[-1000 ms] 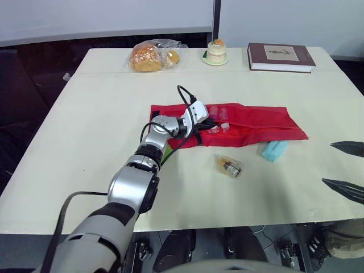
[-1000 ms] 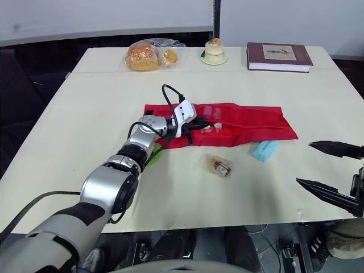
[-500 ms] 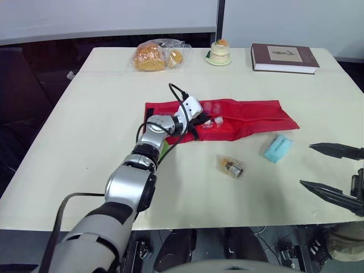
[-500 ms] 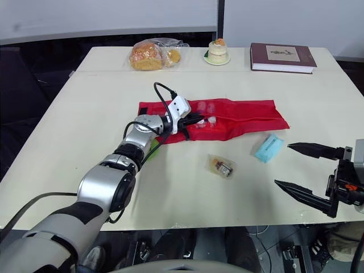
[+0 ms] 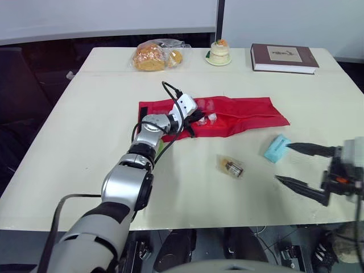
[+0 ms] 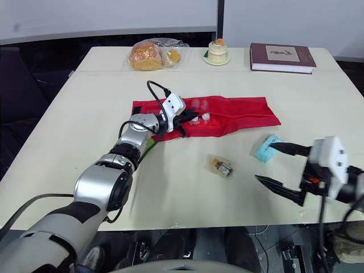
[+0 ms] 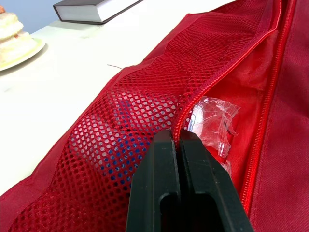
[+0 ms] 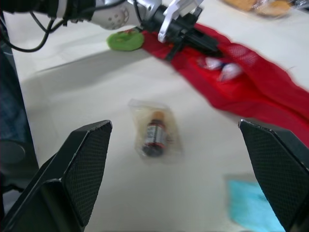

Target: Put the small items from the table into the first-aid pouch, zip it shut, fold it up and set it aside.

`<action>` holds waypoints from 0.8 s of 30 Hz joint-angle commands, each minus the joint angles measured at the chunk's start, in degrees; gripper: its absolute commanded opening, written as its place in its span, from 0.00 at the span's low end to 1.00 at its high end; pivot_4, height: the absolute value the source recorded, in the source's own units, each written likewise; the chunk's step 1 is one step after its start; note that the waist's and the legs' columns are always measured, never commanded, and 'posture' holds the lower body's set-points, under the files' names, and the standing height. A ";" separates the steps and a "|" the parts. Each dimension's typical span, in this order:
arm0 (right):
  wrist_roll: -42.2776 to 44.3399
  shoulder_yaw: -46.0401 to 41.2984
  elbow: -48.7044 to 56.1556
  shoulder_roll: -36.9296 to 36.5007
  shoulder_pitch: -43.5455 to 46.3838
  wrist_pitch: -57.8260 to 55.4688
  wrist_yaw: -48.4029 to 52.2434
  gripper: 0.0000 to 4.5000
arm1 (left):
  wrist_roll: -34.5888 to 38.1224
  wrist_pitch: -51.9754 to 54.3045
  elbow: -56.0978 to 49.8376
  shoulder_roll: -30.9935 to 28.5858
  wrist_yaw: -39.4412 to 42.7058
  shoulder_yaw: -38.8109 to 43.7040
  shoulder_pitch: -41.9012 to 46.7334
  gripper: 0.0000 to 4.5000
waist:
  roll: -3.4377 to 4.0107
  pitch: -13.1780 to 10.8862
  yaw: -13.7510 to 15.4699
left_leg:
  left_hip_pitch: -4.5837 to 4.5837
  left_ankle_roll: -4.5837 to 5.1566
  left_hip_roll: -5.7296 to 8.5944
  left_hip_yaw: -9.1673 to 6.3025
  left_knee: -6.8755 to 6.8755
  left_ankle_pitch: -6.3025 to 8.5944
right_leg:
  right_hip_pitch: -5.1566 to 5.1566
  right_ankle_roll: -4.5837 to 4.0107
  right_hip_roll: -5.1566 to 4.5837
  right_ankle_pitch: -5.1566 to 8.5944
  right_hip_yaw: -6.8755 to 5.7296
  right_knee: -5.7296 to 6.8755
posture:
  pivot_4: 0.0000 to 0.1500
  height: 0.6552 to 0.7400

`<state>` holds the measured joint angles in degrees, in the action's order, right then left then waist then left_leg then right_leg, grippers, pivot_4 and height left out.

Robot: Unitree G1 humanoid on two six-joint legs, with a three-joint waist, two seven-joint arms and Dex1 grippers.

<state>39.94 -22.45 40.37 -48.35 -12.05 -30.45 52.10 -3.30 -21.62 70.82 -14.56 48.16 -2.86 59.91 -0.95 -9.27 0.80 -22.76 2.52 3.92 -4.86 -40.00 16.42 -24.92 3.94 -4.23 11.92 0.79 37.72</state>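
The red first-aid pouch (image 5: 239,114) lies unfolded across the middle of the table. Its mesh pocket is unzipped, with clear packets (image 7: 212,121) inside. My left gripper (image 7: 176,137) is shut on the pocket's zipper edge near the pouch's left end (image 5: 196,116). A small brown bottle in a clear bag (image 5: 230,166) lies in front of the pouch. A teal packet (image 5: 276,148) lies to its right. My right gripper (image 5: 282,162) is open well above the table; its upper fingertip is beside the teal packet, and the bottle (image 8: 154,135) lies ahead of it.
A bag of bread (image 5: 153,56), a small cake on a plate (image 5: 219,52) and a brown book (image 5: 284,57) sit along the table's far edge. A flat green disc (image 8: 124,39) lies under my left forearm, near the pouch's left end.
My left gripper has dragged the pouch leftward, away from the teal packet. My right gripper has come in from the right edge toward the teal packet and bottle.
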 commanded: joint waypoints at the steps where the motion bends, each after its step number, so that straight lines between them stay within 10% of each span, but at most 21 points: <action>1: -3.87 4.04 0.49 2.20 1.64 2.85 -3.10 0.99 | -0.20 -0.10 -0.54 -0.33 -1.43 0.51 1.47 0.00 | 0.00 0.00 0.05 | -0.01 -0.01 0.01 0.00 -0.01 0.00 | 0.00 0.00 -0.01 0.00 0.00 0.00 | 1.00 0.87; 24: -25.37 30.57 -12.48 13.26 9.22 8.12 -11.01 0.94 | -1.73 -0.39 -1.00 0.84 -2.26 -0.11 0.97 0.00 | 0.01 0.01 0.01 | -0.01 -0.02 0.08 -0.05 -0.06 -0.01 | 0.00 0.00 0.02 0.00 -0.02 0.02 | 1.00 0.87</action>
<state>14.49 8.35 26.88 -35.63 -3.08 -23.50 41.64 -5.02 -21.51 70.83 -13.88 45.98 -2.94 59.90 -0.94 -9.27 0.81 -22.77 2.50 4.00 -4.90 -40.05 16.40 -24.92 3.94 -4.22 11.92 0.77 37.74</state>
